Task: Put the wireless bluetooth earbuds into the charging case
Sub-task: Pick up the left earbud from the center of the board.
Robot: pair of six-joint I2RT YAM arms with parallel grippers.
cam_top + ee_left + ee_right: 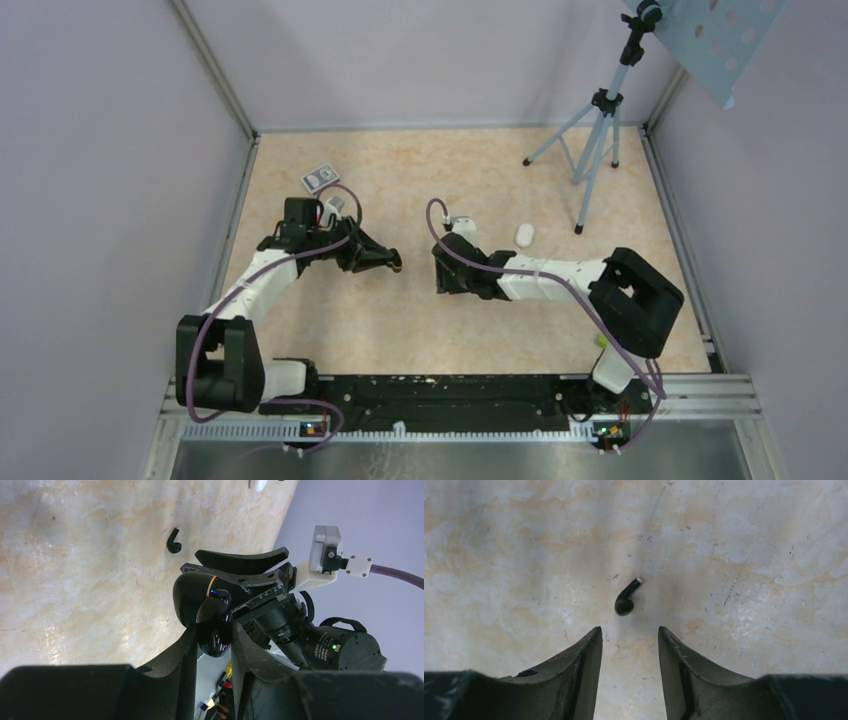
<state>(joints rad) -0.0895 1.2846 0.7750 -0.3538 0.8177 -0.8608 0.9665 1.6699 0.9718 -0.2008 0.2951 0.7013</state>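
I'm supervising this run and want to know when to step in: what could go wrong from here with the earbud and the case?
1. The black earbud lies loose on the table ahead of the open right gripper. Being tiny and curved, it may squirt sideways as the jaws close.
2. The left gripper pinches the glossy, rounded black case near its fingertips. Pressing an earbud in could twist the case or make it slip.
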